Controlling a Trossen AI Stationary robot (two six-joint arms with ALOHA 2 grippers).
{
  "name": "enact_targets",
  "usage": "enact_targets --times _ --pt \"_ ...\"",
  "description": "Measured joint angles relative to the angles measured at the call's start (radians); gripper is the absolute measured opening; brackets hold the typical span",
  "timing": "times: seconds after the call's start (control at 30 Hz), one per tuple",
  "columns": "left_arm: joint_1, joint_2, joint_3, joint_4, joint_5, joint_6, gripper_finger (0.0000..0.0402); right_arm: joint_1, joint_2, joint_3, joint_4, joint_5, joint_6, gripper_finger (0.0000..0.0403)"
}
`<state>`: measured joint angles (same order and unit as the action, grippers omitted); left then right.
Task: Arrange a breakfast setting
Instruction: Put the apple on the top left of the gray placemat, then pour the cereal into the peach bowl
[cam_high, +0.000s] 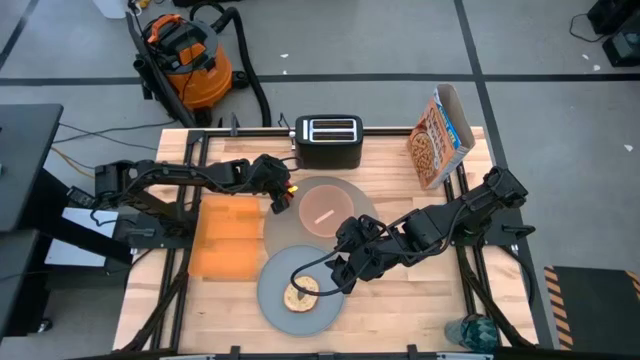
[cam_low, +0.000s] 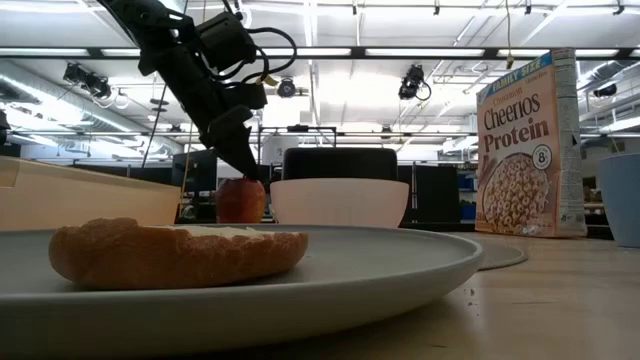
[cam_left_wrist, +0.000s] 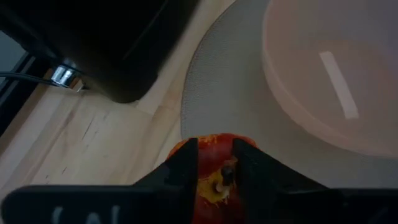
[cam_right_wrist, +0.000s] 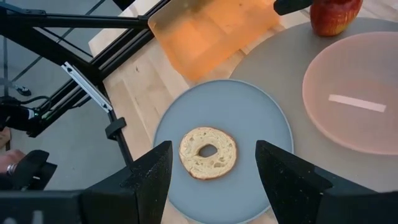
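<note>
The step in hand looks like the placing of the red apple (cam_high: 283, 195). The left gripper (cam_high: 280, 197) sits right over it at the placemat's (cam_high: 283, 238) rim nearest the toaster (cam_high: 327, 140), toward the desk's (cam_high: 400, 315) back edge. In the left wrist view the two fingers (cam_left_wrist: 184, 167) stand on either side of the apple (cam_left_wrist: 214, 174), close against it, so it appears gripped, though it also seems to rest on or just above the mat. The next move, as I judge it, calls for either letting go cleanly so the apple stays upright, or lifting it straight up without nudging the pink bowl (cam_high: 327, 208) just beside it.

The right gripper (cam_high: 335, 275) hovers over the grey-blue plate (cam_high: 272, 297) near the desk's front edge, fingers spread wide and holding nothing; the round toasted bread (cam_right_wrist: 208, 152) lies on the plate (cam_right_wrist: 261, 118) between them. The orange tray stands beside the mat toward the left edge.

The low view shows the apple (cam_low: 240, 200) sitting low beside the bowl (cam_low: 340, 203), with the left fingers coming down from above, which the high view cannot settle. It also shows the cereal box (cam_low: 527, 145) upright. Only the wrist and high views show a pale strip in the bowl, perhaps the spoon; I cannot tell.
</note>
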<state>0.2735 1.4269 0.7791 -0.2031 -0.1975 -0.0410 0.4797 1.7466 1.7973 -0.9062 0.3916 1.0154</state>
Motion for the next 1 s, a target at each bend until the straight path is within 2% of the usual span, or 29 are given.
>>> enact_targets --times 0.2,0.5,0.8,1.0 --pt "0.012 0.000 0.000 -0.005 0.000 0.008 0.0139 -0.007 0.000 0.000 0.000 0.000 -0.017 0.0237" --pt "0.012 -0.022 0.003 -0.027 -0.002 0.008 0.0144 -0.021 0.000 0.000 0.000 -0.010 -0.056 0.0237" --pt "0.011 -0.035 0.113 -0.132 -0.001 0.029 0.0144 -0.043 0.001 0.000 0.053 -0.081 -0.084 0.0237" --pt "0.011 -0.050 0.221 -0.236 -0.001 0.038 0.0144 -0.059 -0.026 0.000 0.071 -0.086 -0.083 0.0237"
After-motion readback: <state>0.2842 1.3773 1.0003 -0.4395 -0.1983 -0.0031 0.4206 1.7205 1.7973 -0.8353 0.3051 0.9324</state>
